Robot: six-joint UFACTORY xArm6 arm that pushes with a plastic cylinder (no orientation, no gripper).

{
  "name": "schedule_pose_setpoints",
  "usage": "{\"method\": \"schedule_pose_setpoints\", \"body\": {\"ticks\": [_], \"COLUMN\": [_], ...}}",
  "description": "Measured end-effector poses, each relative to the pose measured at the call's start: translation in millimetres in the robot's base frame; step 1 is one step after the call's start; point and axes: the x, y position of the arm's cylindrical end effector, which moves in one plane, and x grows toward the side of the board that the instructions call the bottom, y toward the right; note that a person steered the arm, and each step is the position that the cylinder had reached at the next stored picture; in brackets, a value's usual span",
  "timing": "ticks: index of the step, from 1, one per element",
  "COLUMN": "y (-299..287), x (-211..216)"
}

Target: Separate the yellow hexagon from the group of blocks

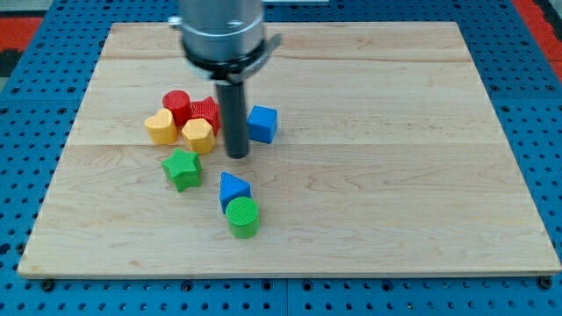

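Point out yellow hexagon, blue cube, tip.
yellow hexagon (pixel 198 135), camera view, top face.
blue cube (pixel 262 124), camera view, front face.
my tip (pixel 237 155), camera view, rod's very end, between them.

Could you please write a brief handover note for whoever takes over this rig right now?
My tip is down on the board, just to the view's right of the yellow hexagon, between it and the blue cube. The hexagon still sits against the red blocks and the yellow heart. Green star, blue triangle and green cylinder lie below. Nothing separated yet; the hexagon remains to be pushed clear.
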Motion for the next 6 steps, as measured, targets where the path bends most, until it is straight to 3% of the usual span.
{"method": "schedule_pose_setpoints", "body": {"ticks": [2, 3, 4, 5, 6], "y": [-90.7, -145.9, -86.4, 9.8, -36.7], "x": [6.1, -11.8, -28.8, -33.2, -34.8]}}
